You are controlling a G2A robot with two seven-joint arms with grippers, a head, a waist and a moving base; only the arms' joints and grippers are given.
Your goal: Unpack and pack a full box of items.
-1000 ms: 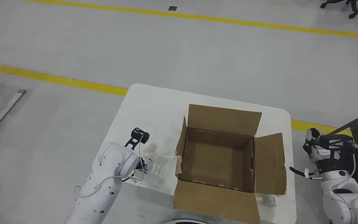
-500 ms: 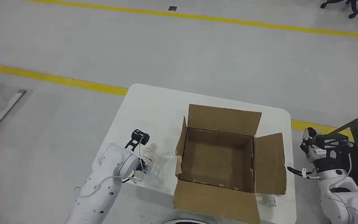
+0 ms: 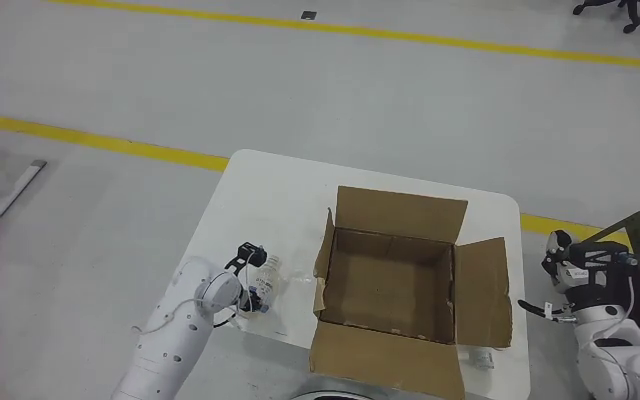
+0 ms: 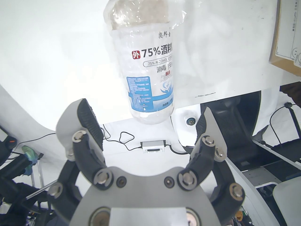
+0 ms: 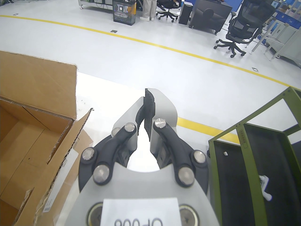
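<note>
At the near left corner of the surface (image 3: 270, 190), a clear bottle (image 4: 141, 55) lies on its side inside a loose plastic wrap (image 4: 188, 1), well left of the open cardboard box (image 3: 395, 285). Its long axis runs from the near edge toward the far edge. The cap points away from the robot, and the base pokes slightly past the rim. The left tool (image 4: 144, 109) stands with its jaws wide apart on either side of that base, gripping nothing. The risk is plain: the bottle is round, so any nudge could roll it off the corner. A closing grip might also catch only the slick wrap and let the bottle slide out. The right tool (image 5: 147, 109) hangs off the right edge, jaws together and empty.
</note>
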